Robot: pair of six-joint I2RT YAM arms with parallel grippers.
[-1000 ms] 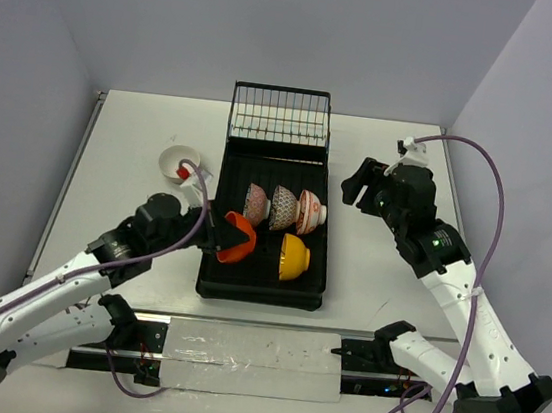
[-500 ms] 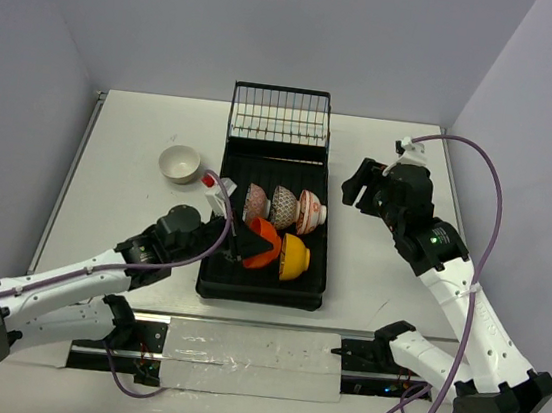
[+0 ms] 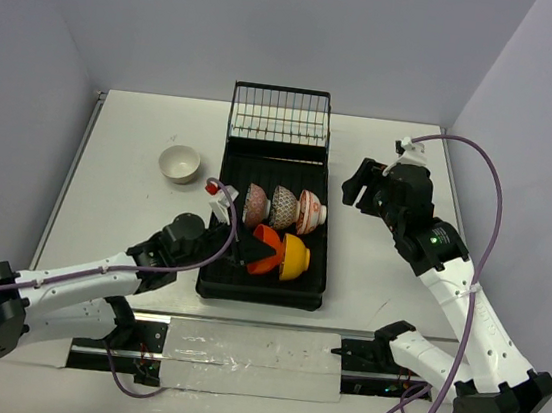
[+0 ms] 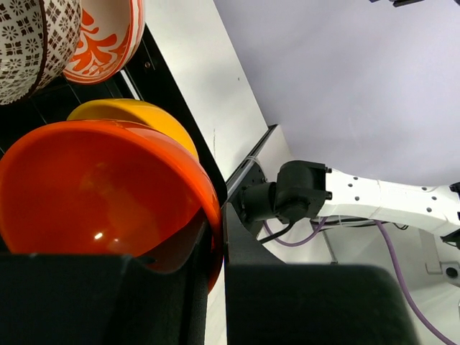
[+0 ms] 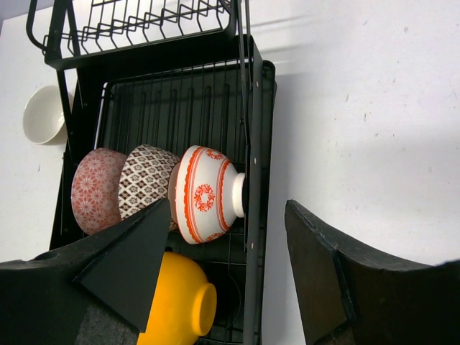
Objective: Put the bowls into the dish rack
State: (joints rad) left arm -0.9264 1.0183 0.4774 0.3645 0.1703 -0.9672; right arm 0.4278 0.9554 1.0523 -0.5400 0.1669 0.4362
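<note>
1. Red-orange bowl (image 3: 268, 252): inside the dish rack (image 3: 209, 281), near row, tipped on its side. Mouth turned back toward the left hand (image 3: 248, 250), underside toward the yellow-orange bowl (image 3: 296, 257) just beside it on the right. Touching or barely apart: cannot tell.
2. Left hand: all but closed, pinching that bowl's rim, one finger inside the mouth and one outside, as the left wrist view shows.
3. Far row, across the rack: pinkish patterned bowl (image 3: 256, 204), grey-brown patterned bowl (image 3: 284, 208), red-on-white bowl (image 3: 310, 212), all on their sides and packed close, with the wire-grid basket (image 3: 279, 116) beyond them at the far end.
4. White bowl (image 3: 179, 162): upright on the surface (image 3: 126, 198), left of the rack and well apart from it. Only bowl not in the rack.
5. Right hand (image 3: 362, 191): spread wide, holding nothing, hanging over the surface to the right of the rack.
6. Probably the setting-down step for the fifth bowl. Cannot tell whether its weight rests on the ribs yet.
7. Relation that matters: held bowl straight ahead of the left fingertips, rightward along the rack's short axis, with the rack's long axis running near to far. Once released, best withdrawn leftward along that same line; otherwise a likely snag of the inner finger on the rim, tipping the bowl.
8. For the white bowl afterwards: left arm clearly nearer, on the same side of the rack; right hand separated from it by the rack's full width.
</note>
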